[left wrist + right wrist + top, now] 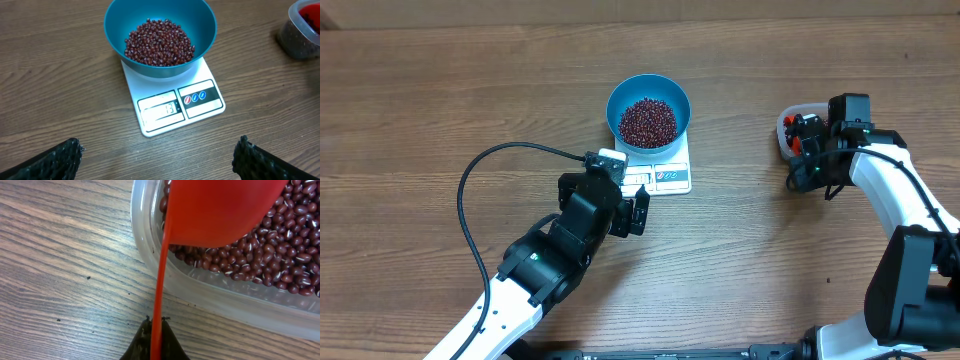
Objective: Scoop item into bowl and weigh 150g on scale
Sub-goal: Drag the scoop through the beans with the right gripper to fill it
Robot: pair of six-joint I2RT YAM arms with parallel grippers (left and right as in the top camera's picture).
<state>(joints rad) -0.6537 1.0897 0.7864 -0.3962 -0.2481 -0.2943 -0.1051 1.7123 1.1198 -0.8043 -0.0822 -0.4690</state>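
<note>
Loose, light, quick to roll: dark red-maroon beans (648, 120) heaped in round bright blue bowl (115, 30) on flat white kitchen scale (670, 175), 12 o'clock; more in clear plastic tub (150, 255), 3 o'clock; right hand (155, 340) clenched on red plastic scoop (220, 210) by its thin handle; left hand (157, 157) released, empty; best carried level.

Overhead looks down; left wrist shares scale (670, 175)

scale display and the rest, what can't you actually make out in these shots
Left wrist view: digits on the scale are blurred; overhead they are too small.
Right wrist view: the red scoop is cut off by the top edge, its inside hidden.
Overhead: the clear tub is mostly covered by the right arm.
Left wrist view: the left fingers show only tips, cut by the bottom edge.
</note>
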